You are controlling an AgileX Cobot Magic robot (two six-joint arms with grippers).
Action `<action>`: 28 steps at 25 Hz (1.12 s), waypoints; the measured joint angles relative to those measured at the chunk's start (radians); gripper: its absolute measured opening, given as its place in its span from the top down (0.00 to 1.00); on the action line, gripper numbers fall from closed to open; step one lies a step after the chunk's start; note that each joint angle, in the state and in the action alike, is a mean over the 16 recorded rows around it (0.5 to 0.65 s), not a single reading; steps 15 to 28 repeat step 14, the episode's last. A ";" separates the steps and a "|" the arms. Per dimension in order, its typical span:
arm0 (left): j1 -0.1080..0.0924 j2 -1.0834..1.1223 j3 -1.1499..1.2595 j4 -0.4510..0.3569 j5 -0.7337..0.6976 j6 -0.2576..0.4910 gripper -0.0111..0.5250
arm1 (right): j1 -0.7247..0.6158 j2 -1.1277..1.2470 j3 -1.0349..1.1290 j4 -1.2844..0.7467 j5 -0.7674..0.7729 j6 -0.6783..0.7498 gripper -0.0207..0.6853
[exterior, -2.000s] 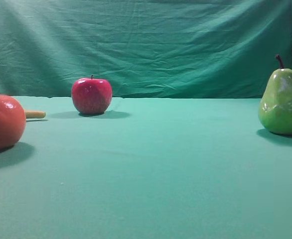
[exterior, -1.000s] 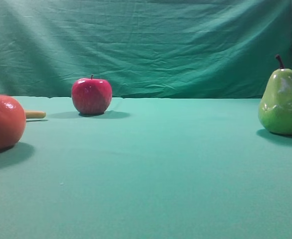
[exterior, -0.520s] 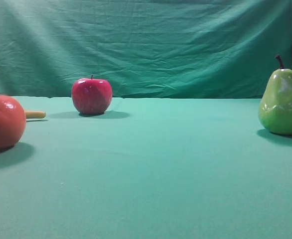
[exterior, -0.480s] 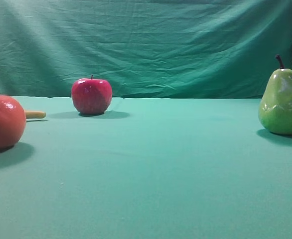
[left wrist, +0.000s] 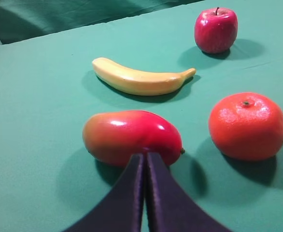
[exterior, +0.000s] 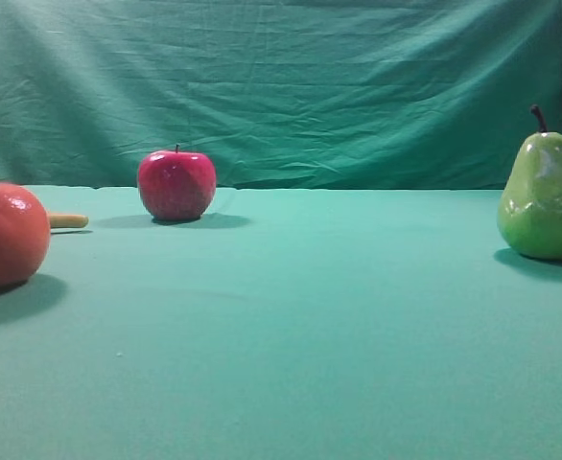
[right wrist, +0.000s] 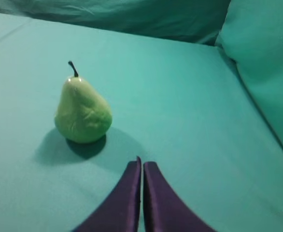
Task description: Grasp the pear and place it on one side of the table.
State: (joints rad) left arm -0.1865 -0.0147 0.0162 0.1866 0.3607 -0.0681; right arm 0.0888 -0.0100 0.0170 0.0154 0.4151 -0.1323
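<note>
Nothing moved — pear [right wrist: 82, 112] upright; only wrist views show both grippers [left wrist: 145, 159] [right wrist: 142, 166] pressed closed

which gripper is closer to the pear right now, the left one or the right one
Right. The right gripper is shut, apart from the pear, which stands upright just ahead and left in its view. The left gripper sits over the mango; no pear in its view.

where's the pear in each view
Exterior high: pear at the far right edge, upright on the table.
Left wrist: not in it.
Right wrist: pear left of centre, ahead of the shut right gripper.
Shared landmark: the green table cloth.
</note>
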 joint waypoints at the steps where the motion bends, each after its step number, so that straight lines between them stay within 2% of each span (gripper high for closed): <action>1: 0.000 0.000 0.000 0.000 0.000 0.000 0.98 | 0.000 0.000 0.002 0.000 -0.001 0.000 0.97; 28: 0.000 0.000 0.000 0.000 0.000 0.000 0.98 | 0.000 0.000 0.002 0.001 -0.005 0.000 0.97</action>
